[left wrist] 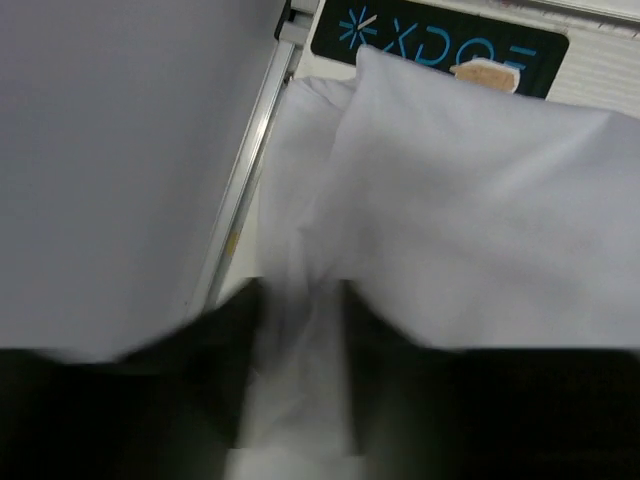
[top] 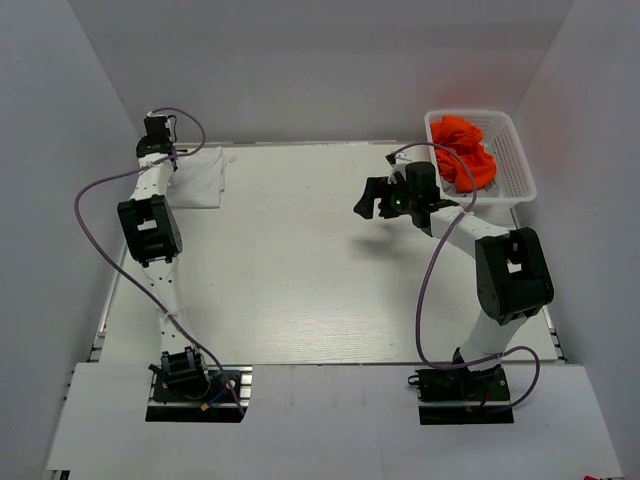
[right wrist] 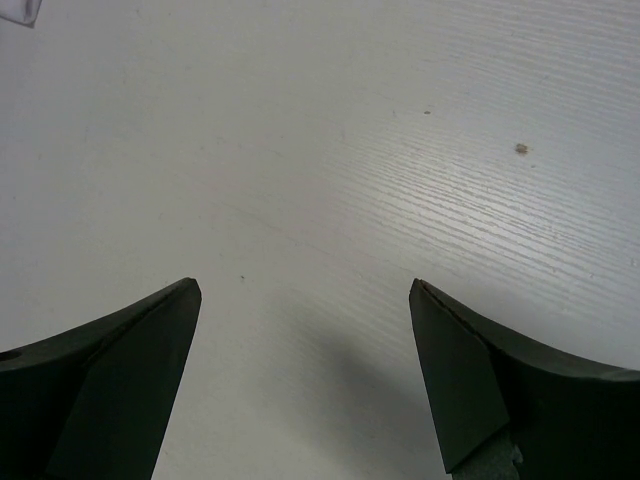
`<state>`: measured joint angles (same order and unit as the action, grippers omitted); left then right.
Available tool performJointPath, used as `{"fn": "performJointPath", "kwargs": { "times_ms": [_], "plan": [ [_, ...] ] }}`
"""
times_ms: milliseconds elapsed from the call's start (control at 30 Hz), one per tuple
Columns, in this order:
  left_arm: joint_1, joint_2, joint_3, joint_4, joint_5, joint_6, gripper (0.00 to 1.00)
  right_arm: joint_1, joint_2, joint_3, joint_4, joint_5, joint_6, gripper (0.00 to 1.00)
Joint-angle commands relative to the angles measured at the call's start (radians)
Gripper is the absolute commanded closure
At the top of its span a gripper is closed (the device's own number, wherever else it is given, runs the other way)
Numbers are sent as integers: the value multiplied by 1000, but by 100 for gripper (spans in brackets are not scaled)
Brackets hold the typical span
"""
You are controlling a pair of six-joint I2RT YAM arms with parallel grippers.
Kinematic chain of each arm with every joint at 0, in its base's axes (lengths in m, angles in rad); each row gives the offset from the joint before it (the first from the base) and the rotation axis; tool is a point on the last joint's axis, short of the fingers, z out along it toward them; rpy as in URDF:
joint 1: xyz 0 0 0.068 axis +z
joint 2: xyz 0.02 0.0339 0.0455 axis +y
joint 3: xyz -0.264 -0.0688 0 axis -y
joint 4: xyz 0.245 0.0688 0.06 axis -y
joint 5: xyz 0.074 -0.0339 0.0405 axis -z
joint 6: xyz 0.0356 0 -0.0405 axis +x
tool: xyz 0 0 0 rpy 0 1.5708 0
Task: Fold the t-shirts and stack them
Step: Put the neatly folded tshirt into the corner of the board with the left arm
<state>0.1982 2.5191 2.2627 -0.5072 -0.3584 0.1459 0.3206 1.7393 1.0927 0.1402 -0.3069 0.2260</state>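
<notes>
– White t-shirt is seen folded at the upper left of the worktop. Is it held by the left fingers?
– Cloth is seen in the narrow gap between them, but a grip cannot be told. The right fingers are spread wide above the worktop, and nothing is held.
– What could go wrong?
– If cloth is caught when the arm is lifted, the fold could be pulled open. The orange t-shirts are seen bunched in the basket, upper right.

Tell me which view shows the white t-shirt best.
Top external: most of the folded white t-shirt shows, far left on the table. Left wrist gives only a blurred close-up; right wrist shows bare table.
</notes>
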Motion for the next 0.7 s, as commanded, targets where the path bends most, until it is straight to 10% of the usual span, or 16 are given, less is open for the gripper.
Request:
{"fn": "performJointPath", "kwargs": {
  "times_ms": [0,67,400,667],
  "plan": [
    [-13,-37,9,68,-43,-6,40,-9,8,32,52,-49,7,9],
    [-13,-46,18,68,-54,-6,2,-9,5,27,56,-60,10,9],
    [-72,-317,-89,-22,4,-150,0,-9,-118,-80,107,-44,42,9],
    [-216,-1020,-1150,409,407,-450,0,-12,-225,-231,102,-122,124,9]
  ]
}}
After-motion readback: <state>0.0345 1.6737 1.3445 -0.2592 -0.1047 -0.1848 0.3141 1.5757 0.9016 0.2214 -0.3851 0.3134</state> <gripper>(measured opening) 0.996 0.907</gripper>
